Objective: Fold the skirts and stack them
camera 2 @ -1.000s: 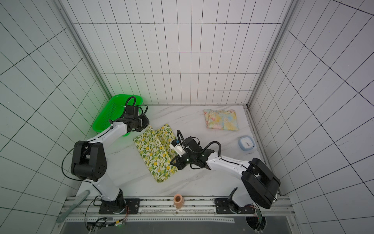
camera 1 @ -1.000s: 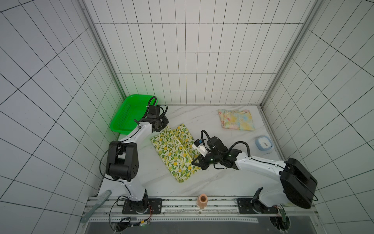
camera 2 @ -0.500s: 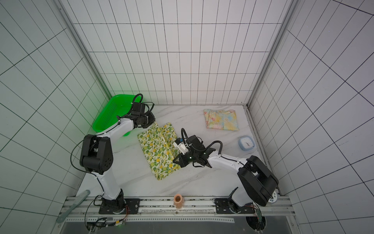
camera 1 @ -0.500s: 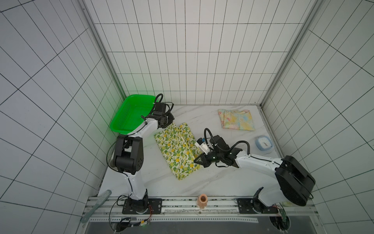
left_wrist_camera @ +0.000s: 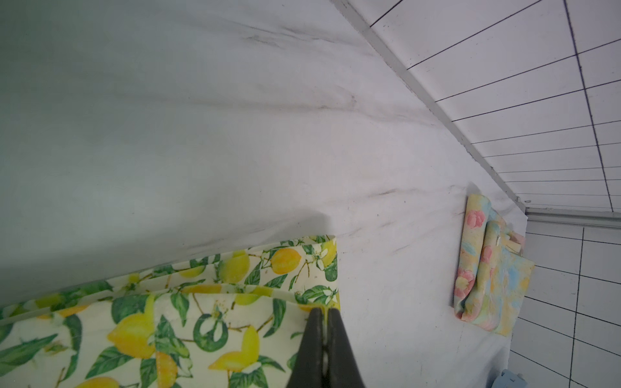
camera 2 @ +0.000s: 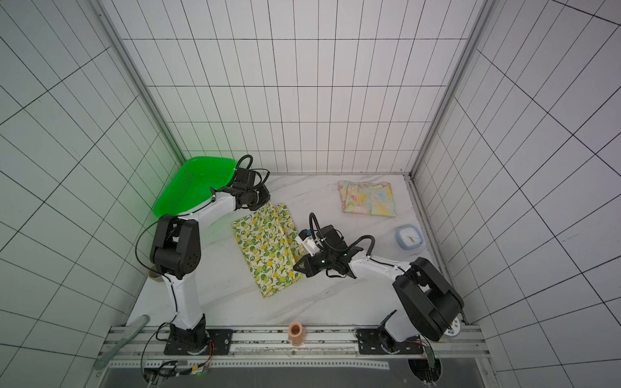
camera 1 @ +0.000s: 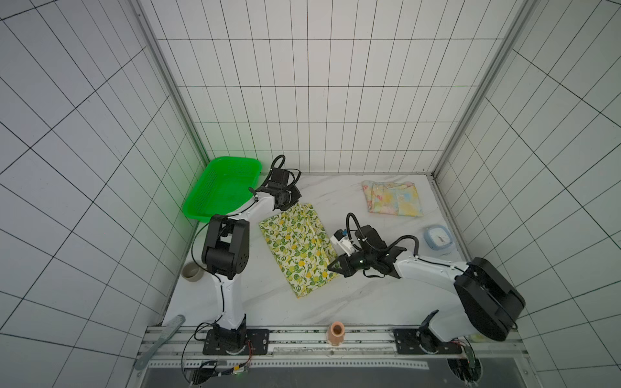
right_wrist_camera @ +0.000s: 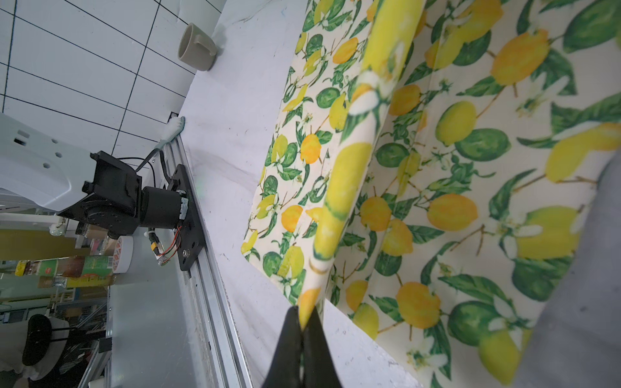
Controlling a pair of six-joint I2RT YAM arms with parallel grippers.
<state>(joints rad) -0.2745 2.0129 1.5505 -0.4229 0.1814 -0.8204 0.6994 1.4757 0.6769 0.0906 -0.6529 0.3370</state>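
Just beside the green basket (camera 1: pixel 221 188), the left tool (left_wrist_camera: pixel 325 314) is clamped shut on a corner of the lemon-print skirt (camera 1: pixel 295 248). Its wrist view shows a sliver of yellow hem squeezed between the two black fingers, with several layers of cloth lying under that corner. Farther from the basket, toward the front rail, the right tool (right_wrist_camera: pixel 304 310) is likewise closed on the skirt's other end. It holds up a strip of fabric that hangs above the rest of the print.

Over the last second the left tool has travelled away from the basket along the skirt's far end, taking its pinched corner along. The right tool has hardly shifted. The whole garment now lies slightly farther from the basket on the desk (camera 1: pixel 353 302).

This looks like a long edge being carried across the skirt for a lengthwise fold. With the strip raised at the right tool, the fold is not laid down yet.

The pastel floral skirt (camera 1: pixel 393 198) lies well apart from the basket, across the desk by the back wall. It is already a compact folded bundle and neither tool touches it. So one garment appears finished, and this one still needs its folds before it can be stacked on the other.
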